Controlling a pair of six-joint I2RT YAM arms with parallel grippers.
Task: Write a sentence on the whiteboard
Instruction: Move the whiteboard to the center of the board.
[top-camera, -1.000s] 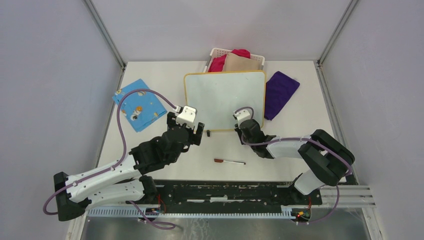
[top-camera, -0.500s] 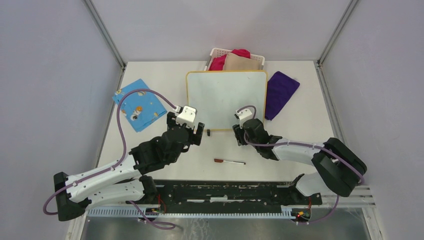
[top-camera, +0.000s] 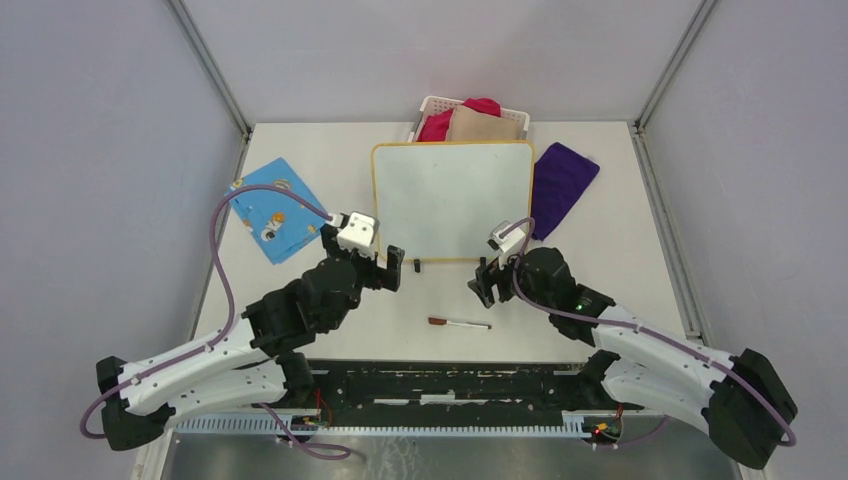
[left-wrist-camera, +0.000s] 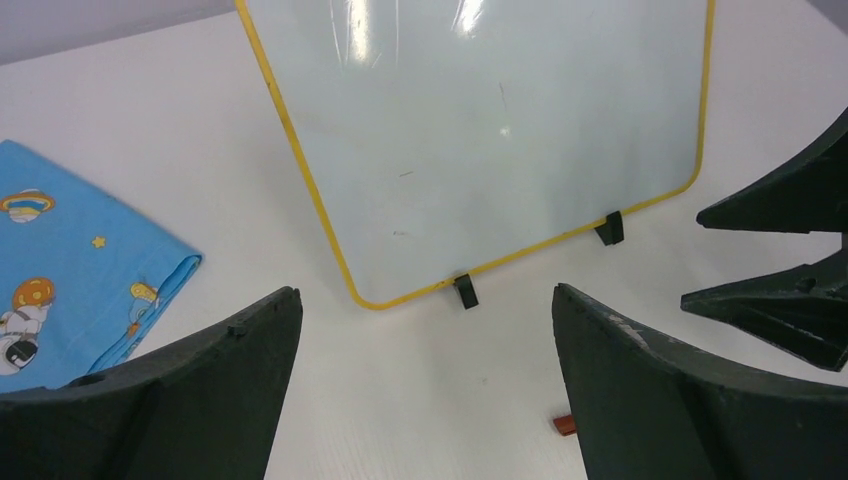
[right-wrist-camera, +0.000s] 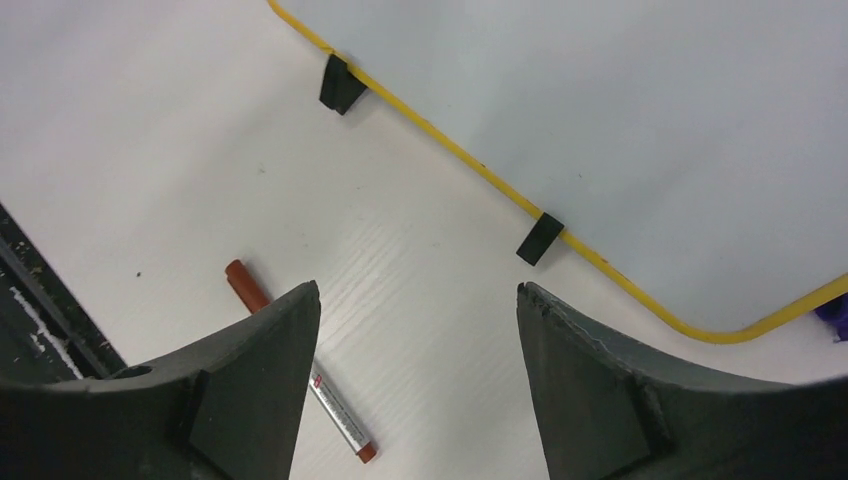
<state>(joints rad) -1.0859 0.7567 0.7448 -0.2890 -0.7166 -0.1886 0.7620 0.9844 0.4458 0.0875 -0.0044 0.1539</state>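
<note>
The whiteboard (top-camera: 452, 200) is lying at the far middle of the tabletop (top-camera: 610, 270), its yellow rim and black feet facing the arms. Its face is showing blank, with no red words on it. So the marker (top-camera: 460, 323) is looking like the thing to fetch first.

The marker is lying loose on the tabletop, near of the whiteboard's near edge and apart from it, in the gap between the two arms. Its long axis is running left to right, almost parallel to that near edge, with the dark red end pointing left and the pale barrel pointing right.

The right tool (top-camera: 485, 283) is hanging wide open and holding nothing. It is sitting just far of the marker's right end. In the right wrist view, the marker (right-wrist-camera: 338, 412) is showing close under the right tool (right-wrist-camera: 415, 295) and partly passing behind one finger.

The left tool (top-camera: 385, 268) is also gaping wide and carrying nothing, and is hovering by the whiteboard's near-left corner. From it the marker is lying to the right and nearer. Only the red tip (left-wrist-camera: 565, 425) is peeking in at the bottom of the left wrist view.

The right arm is looking the nearer of the two. Its pick will likely be turning on a short drop toward the near side, with the jaws closing across the barrel.
</note>
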